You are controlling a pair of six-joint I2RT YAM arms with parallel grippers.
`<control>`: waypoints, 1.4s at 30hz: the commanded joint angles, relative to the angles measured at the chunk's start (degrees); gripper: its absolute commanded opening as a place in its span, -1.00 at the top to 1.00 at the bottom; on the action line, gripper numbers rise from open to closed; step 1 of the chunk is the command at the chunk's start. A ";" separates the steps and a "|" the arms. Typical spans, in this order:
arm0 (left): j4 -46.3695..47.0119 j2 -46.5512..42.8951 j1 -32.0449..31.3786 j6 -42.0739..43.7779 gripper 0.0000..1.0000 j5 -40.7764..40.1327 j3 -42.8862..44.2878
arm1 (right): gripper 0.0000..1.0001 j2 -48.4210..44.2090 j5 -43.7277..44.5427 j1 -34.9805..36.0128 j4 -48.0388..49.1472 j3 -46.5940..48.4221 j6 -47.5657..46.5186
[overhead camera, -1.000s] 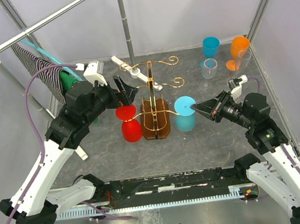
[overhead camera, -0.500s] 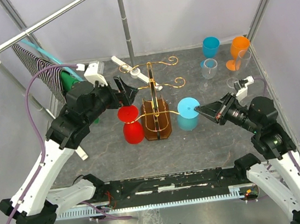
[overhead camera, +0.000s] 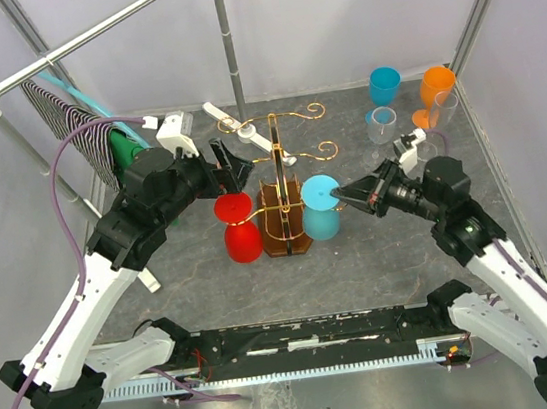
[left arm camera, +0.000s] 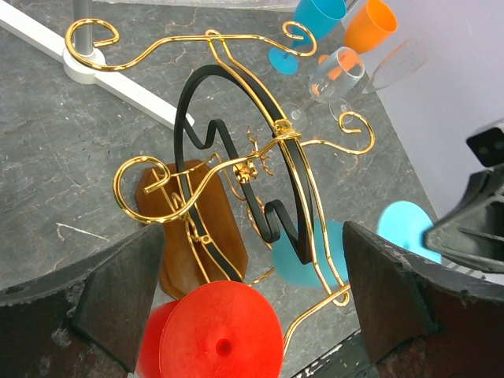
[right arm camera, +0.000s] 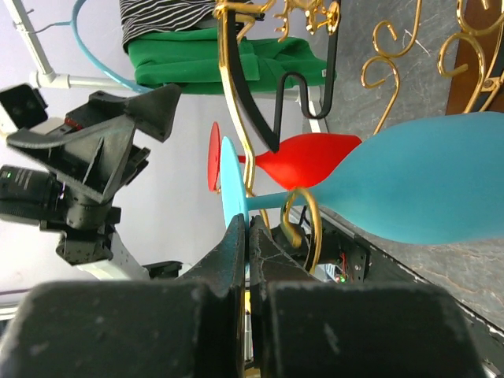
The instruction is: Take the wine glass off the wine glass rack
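Observation:
The gold wire wine glass rack stands mid-table on its brown wooden base. Two glasses hang upside down from it. A red wine glass is on the left arm and a cyan wine glass on the right. My right gripper is shut on the rim of the cyan glass's foot. That glass's stem sits in a gold hook. My left gripper is open just above the red glass's foot, touching nothing.
A blue glass, an orange glass and a clear glass stand at the back right. A grey pole frame with striped and green clothes runs along the back left, and its white foot lies behind the rack.
My right gripper, after drifting slightly right, has swung left toward the rack, carrying the cyan glass with it. The left arm and the red glass have stayed put.

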 commanded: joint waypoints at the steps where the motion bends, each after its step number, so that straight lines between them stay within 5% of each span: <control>1: 2.18 -0.06 0.08 1.00 -0.98 -0.45 0.67 | 0.99 4.83 -0.66 0.48 9.56 5.37 -0.48; 20: -0.16 -1.52 0.13 3.05 -0.98 -2.23 1.02 | 0.99 3.76 14.62 -8.87 -28.70 22.75 -31.45; 30: -0.06 -1.67 0.16 3.41 -0.98 -1.23 1.70 | 0.99 8.02 42.25 -9.18 -48.68 28.67 -47.40; 42: -1.34 -2.40 0.15 4.01 -0.98 -1.23 2.72 | 0.99 28.36 83.18 -9.15 -43.23 22.27 -59.80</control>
